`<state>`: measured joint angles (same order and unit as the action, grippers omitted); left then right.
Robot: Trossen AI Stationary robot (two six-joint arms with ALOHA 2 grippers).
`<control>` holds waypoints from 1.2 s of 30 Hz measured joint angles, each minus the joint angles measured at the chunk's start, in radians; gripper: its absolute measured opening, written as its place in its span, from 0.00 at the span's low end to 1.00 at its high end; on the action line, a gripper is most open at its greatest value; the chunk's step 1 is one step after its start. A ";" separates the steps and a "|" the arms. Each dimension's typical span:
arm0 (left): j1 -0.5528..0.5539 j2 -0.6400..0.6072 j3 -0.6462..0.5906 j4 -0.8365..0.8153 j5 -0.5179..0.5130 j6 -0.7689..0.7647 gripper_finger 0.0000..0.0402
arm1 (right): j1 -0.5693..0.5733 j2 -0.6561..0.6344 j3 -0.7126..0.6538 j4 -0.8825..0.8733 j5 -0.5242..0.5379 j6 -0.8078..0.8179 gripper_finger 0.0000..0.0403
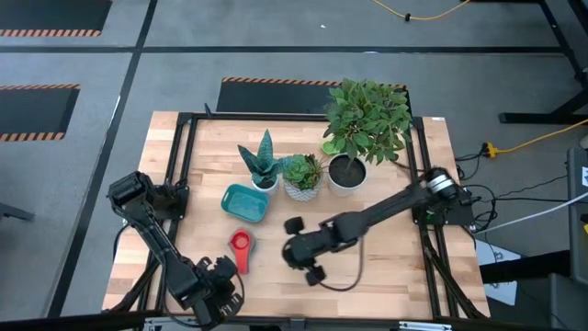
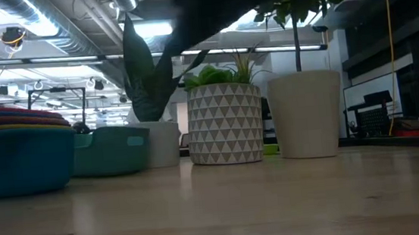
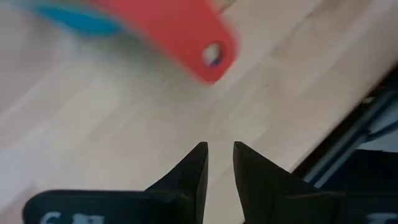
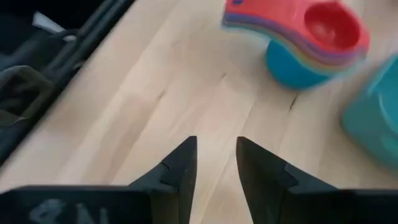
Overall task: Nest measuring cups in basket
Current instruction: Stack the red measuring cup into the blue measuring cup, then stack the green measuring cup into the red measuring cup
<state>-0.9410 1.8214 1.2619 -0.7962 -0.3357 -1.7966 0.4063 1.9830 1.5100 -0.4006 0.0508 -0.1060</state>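
The measuring cups [image 1: 241,246] sit nested in one stack on the table, red on top and blue at the bottom, handles toward the near edge. They stand just near of the teal basket [image 1: 244,201], which holds nothing that I can see. My right gripper [image 1: 299,250] hovers to the stack's right, fingers nearly together and empty; its wrist view shows the stack [image 4: 311,43] and the basket [image 4: 373,118]. My left gripper [image 1: 219,292] is near the front edge, fingers nearly together and empty; its wrist view shows the red handle [image 3: 186,34].
Three potted plants stand behind the basket: a snake plant [image 1: 262,165], a patterned pot [image 1: 301,179] and a tall leafy plant in a white pot [image 1: 349,170]. Bare wood lies to the right of the stack [image 2: 14,150] and along the near edge. Black frame rails edge the table.
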 joint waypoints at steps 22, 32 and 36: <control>0.170 -0.033 0.004 -0.006 -0.179 0.426 0.17 | 0.147 -0.808 -0.657 -0.294 0.089 0.692 0.29; 0.180 -0.239 0.004 0.004 -0.151 0.510 0.17 | 0.086 -1.067 -0.719 -0.585 0.212 0.843 0.29; 0.168 -0.338 0.004 0.000 -0.233 0.613 0.17 | 0.019 -1.124 -0.719 -0.730 0.473 0.910 0.29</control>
<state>-0.7731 1.4833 1.2655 -0.7960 -0.5683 -1.1836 0.4257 0.8586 0.7914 -1.1305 0.5239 0.8036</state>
